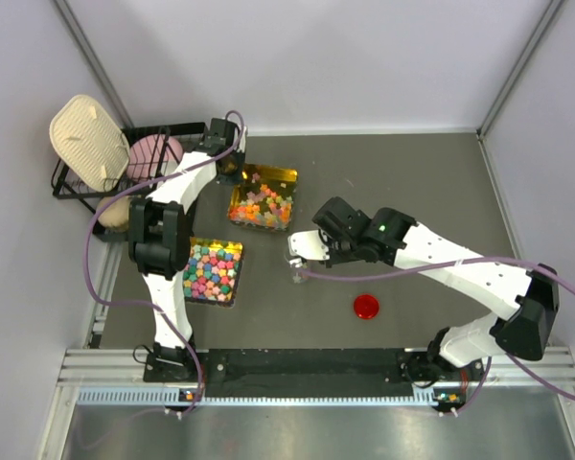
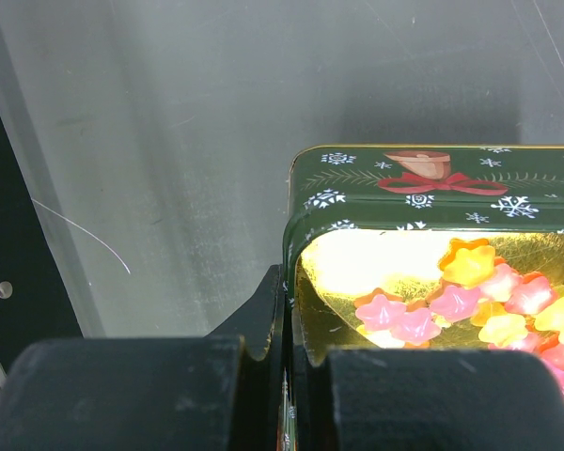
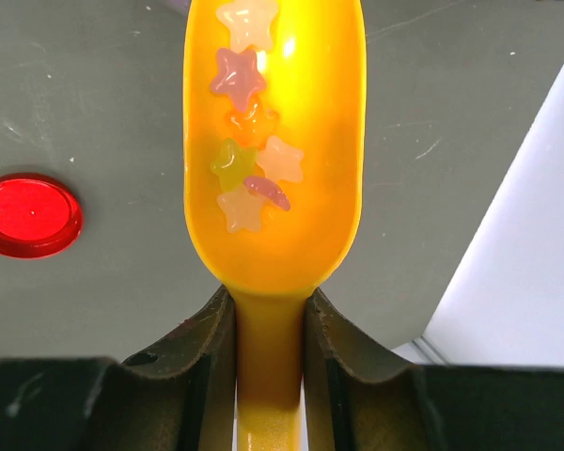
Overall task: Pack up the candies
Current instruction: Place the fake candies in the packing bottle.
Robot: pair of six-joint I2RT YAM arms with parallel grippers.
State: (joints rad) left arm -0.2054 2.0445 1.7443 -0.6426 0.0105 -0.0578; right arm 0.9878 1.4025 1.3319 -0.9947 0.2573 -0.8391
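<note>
My left claw [image 2: 284, 331] is shut tight on the left wall of the green tin [image 2: 432, 183], one finger inside and one outside. That pins the tin where it sits, toward the far left of the surface [image 1: 431, 182]. Most of the candies [image 2: 470, 301] lie in it, small stars in orange, pink and yellow.

My right claw [image 3: 271, 315] is partly closed on the handle of a yellow scoop [image 3: 301, 235], which holds a handful of stars and hangs level over the middle of the surface. A red lid [image 3: 28, 214] lies off to one side, toward the near edge. I cannot make out the container it belongs to.

I judge this to be the carrying step, between scooping and pouring. The next move calls for a level scoop until it is over the container's mouth, then a slow tilt so no star bounces off.
</note>
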